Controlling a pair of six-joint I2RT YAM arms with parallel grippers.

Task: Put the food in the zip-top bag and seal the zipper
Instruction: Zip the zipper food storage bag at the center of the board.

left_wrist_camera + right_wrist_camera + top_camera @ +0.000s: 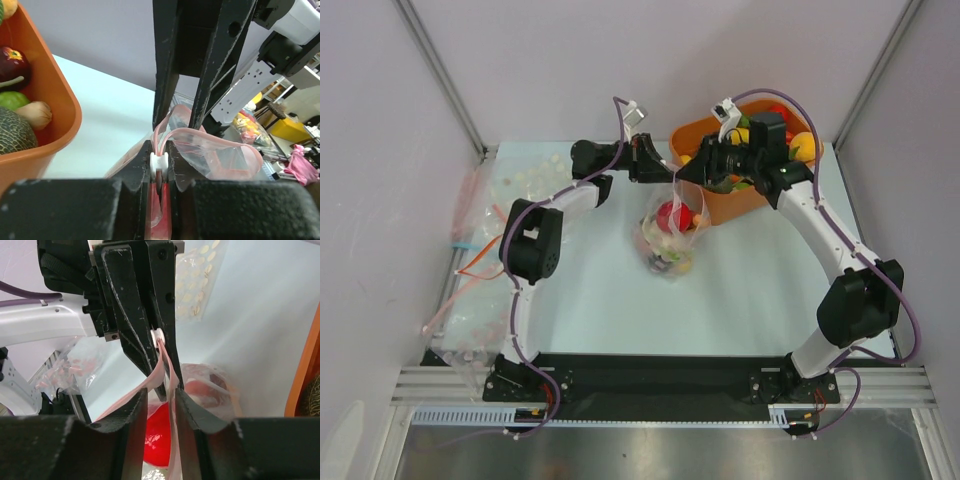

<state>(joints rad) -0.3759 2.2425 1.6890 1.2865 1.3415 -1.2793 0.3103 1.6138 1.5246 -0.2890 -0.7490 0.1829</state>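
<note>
The pale table (590,300) takes up most of the floor of the white-walled booth, with both arms reaching from its near edge towards the far middle. The left arm (530,240) bends up and inward, and the right arm (860,300) sweeps round in a long curve past the orange tub (740,208). The tub sits at the far right, holding loose food (803,147); from the left wrist I can make out a dark red apple (14,60) and a netted green melon (15,135) in it. Just beside the tub, towards the middle, stands the zip-top bag (670,250), mouth upward, with a red fruit (157,442) and some other pieces already inside. The two grippers meet nose to nose at its mouth. The left gripper (159,155) has its fingers drawn tight together on the zipper (235,145), pinching it right at the small white slider (159,166). The right gripper (160,395) stands with a narrow gap between its fingers. The pink strip runs through that gap, and it looks slack there rather than clamped. Past the slider the strip bows out in an open loop.
</note>
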